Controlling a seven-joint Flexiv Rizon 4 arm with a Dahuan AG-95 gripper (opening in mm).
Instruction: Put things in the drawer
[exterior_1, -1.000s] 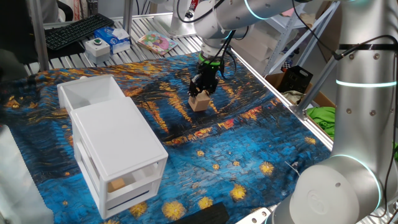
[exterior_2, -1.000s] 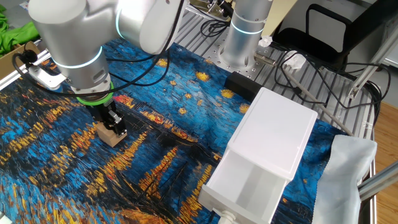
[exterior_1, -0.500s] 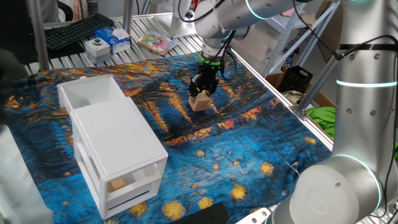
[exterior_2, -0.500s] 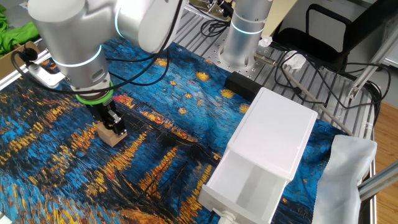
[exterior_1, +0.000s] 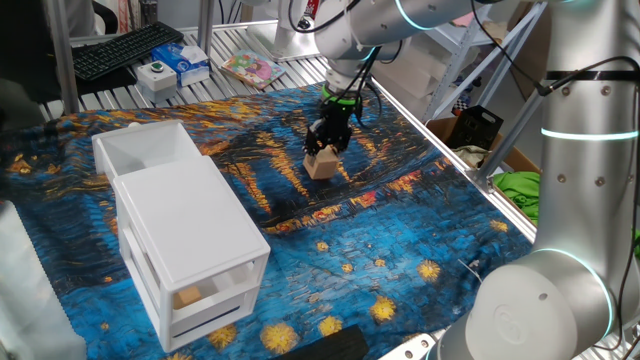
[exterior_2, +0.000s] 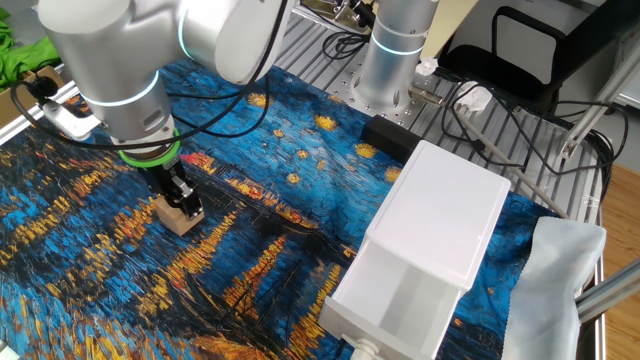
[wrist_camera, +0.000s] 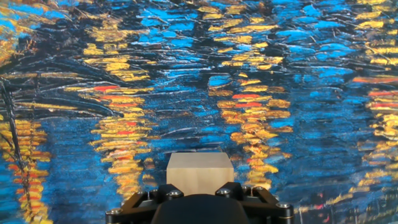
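Now the claw (exterior_1: 325, 146) points straight down, clamped on a block (exterior_1: 320, 164) that sits on the tabletop (exterior_1: 400, 250), at about 3 o'clock from the drawer (exterior_1: 150, 150); gripping from above probably suits a lift across to that open top tier. A blue-and-gold painted cloth (exterior_2: 260, 260) covers the surface, with metal racks (exterior_1: 230, 40) and a keyboard (exterior_1: 125, 48) behind.
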